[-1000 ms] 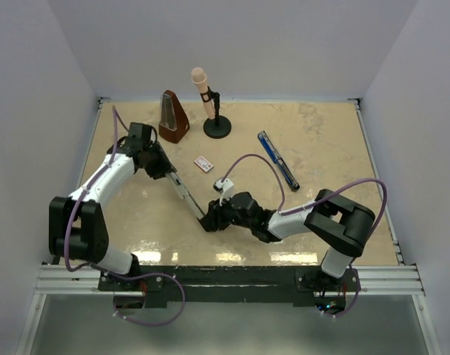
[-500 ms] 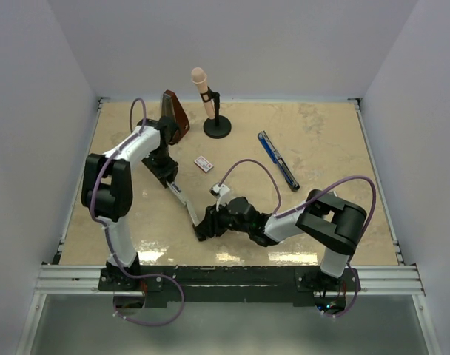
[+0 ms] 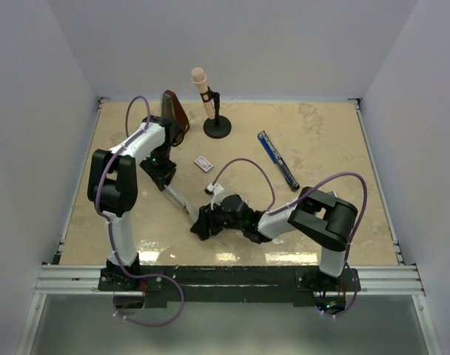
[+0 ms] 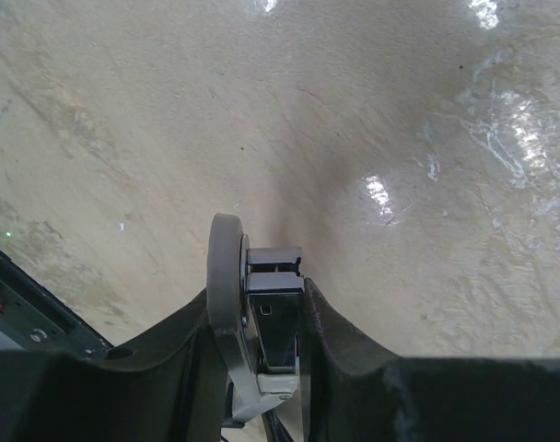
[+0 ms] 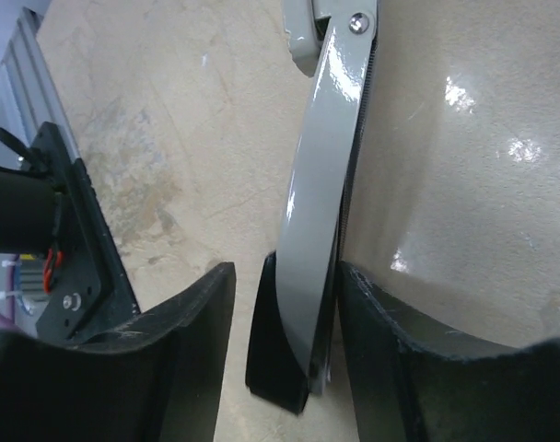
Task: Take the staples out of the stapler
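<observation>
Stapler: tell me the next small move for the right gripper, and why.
Probably close the right gripper onto the stapler. In the right wrist view one finger stands off it with a visible gap, while the left gripper is clamped on the other end. A firm hold at both ends seems needed before the stapler can be worked open.
</observation>
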`<state>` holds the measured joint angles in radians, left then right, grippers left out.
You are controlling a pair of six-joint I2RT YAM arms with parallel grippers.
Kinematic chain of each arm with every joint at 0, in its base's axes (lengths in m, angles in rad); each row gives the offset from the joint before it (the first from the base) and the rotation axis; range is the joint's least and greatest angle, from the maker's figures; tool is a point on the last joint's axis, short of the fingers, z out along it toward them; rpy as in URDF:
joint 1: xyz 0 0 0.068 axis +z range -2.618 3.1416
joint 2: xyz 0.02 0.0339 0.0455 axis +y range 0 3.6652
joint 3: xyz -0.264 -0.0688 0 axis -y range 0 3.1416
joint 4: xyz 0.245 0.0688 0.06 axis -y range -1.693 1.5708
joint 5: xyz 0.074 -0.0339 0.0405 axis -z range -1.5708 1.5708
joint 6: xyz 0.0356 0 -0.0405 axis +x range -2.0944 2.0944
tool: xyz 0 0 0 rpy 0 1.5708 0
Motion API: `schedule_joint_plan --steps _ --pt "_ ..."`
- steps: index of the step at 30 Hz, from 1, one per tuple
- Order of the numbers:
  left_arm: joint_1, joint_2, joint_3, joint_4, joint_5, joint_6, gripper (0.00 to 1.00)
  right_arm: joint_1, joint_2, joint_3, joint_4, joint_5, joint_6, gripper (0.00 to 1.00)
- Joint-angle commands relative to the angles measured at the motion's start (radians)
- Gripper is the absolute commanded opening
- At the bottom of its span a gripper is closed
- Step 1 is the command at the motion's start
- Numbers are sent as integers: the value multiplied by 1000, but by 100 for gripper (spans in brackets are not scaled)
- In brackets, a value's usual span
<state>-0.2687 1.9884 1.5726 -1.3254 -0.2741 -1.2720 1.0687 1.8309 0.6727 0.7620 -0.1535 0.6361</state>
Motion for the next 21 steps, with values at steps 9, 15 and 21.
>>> schedule_joint_plan --steps 9,15,21 --pt "3 86 35 9 16 -176 0 5 33 84 -135 -11 -15 14" --pt "6 41 56 9 -5 -101 0 5 -1 77 -121 -30 -36 18" --pt "6 -77 23 18 -1 2 0 -4 -56 71 -144 -35 -76 36"
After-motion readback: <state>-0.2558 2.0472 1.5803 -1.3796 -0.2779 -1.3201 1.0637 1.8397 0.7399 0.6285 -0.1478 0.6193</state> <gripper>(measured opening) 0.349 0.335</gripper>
